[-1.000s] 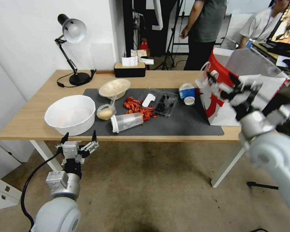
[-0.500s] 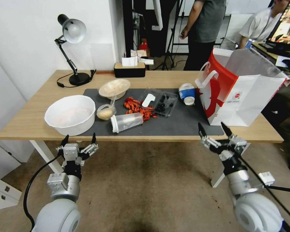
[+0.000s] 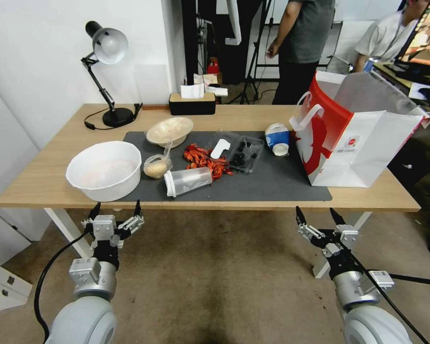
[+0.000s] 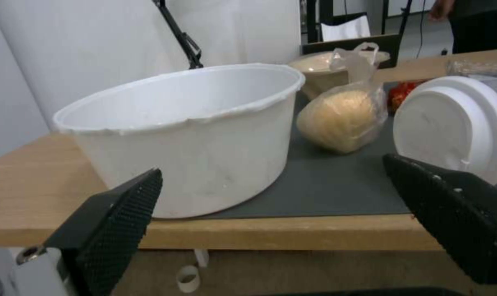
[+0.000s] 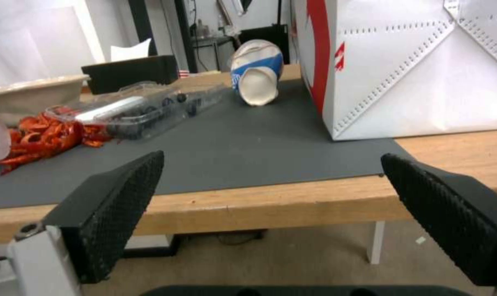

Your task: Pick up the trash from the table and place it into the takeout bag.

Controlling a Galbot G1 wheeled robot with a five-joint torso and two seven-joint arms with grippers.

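A long light-wood table [image 3: 43, 184] was seen from above, with a dark grey mat [image 3: 272, 184] laid across its middle. The red-and-white takeout bag [image 3: 358, 143] was stood upright at the right end, partly on the mat, its mouth open. A large white bowl [image 3: 104, 169] was placed at the mat's left edge. Behind it a shallow beige bowl [image 3: 169, 130] was set, and a clear plastic tumbler [image 3: 188, 180] was laid on its side near the front edge. A clear tray of dark pieces [image 3: 241, 153] was positioned mid-mat, touching a heap of red scraps [image 3: 203, 160]. The blue-and-white paper cup [image 3: 277, 138] was tipped over just beside the bag. A small bag of beige food [image 3: 156, 167] was rested between the white bowl and the tumbler.

The left gripper [image 3: 114, 210] and the right gripper [image 3: 318, 217] were held in front of the table's front edge, apart from everything, each with fingers spread wide and nothing between them.
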